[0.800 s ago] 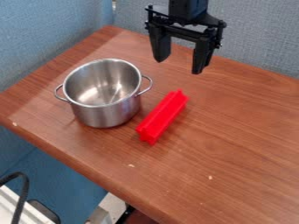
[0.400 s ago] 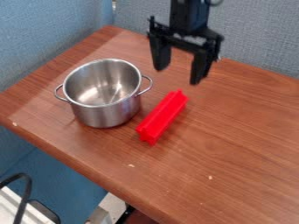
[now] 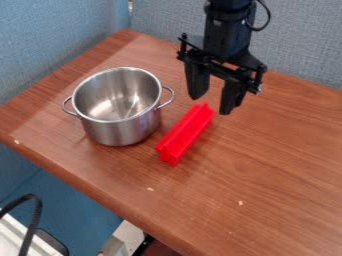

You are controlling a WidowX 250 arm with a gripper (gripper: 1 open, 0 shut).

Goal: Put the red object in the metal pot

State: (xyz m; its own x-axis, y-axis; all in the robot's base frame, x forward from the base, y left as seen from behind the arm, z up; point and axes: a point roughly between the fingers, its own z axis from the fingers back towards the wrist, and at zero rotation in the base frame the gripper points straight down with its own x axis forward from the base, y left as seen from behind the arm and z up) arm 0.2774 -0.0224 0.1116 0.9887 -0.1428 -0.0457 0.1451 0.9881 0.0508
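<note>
The red object is a long bright red bar lying flat on the wooden table, slanting from lower left to upper right. Just left of it stands the metal pot, shiny, upright and with nothing inside. My gripper points down over the bar's far end. Its two dark fingers are spread apart and nothing sits between them. I cannot tell whether the tips touch the bar.
The brown wooden table has its front edge running diagonally at the lower left, with a drop to the floor beyond it. A blue wall stands behind the table. A black cable loops at the bottom left.
The gripper has come down and shifted toward the near right, from high behind the bar to just over its far end. Its fingers look a little closer together. Bar and pot have not moved.
</note>
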